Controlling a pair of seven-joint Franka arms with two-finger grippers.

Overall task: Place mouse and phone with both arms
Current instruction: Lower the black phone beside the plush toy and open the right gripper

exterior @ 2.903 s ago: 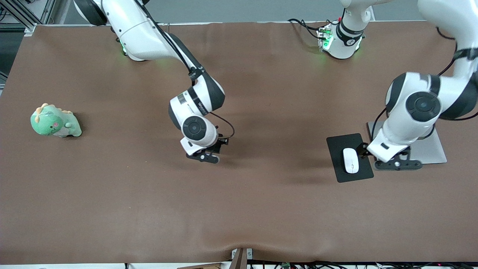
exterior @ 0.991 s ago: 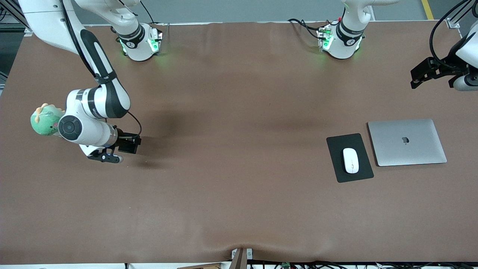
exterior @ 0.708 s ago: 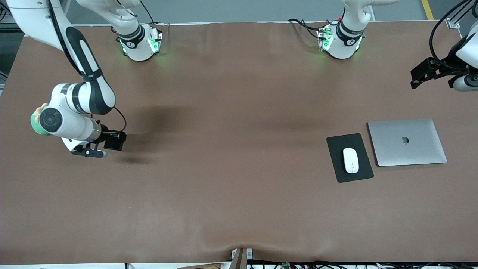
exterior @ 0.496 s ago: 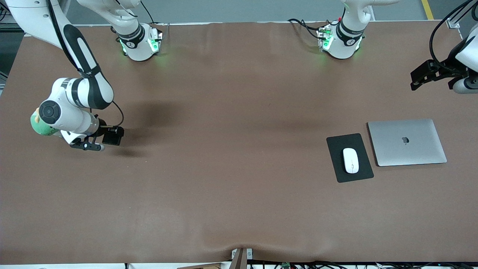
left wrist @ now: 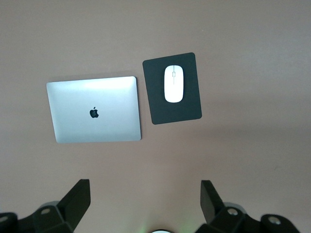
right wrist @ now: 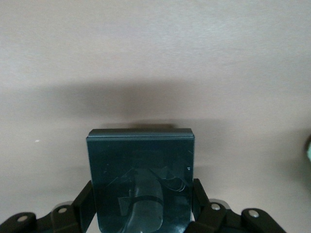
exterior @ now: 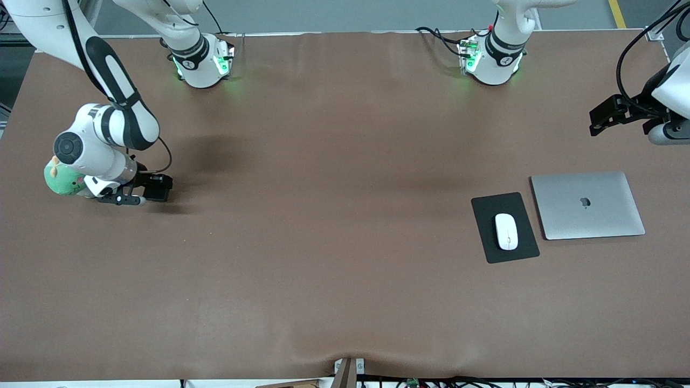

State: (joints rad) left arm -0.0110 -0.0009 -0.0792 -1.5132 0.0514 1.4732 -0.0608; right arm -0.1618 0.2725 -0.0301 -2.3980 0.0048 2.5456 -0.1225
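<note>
Glossy black rectangular phone (exterior: 159, 187) clamped in right gripper (exterior: 141, 192), low over brown table (exterior: 345, 280) just beside green plush dinosaur (exterior: 63, 182). White oval mouse (exterior: 506, 231) on matte black pad (exterior: 488, 207), beside silver laptop (exterior: 587, 205) bearing apple logo.

Left wrist view: left gripper (left wrist: 144, 206) spread wide, empty, high above.

Right wrist view: phone (right wrist: 141, 179) pinched edgewise.
</note>
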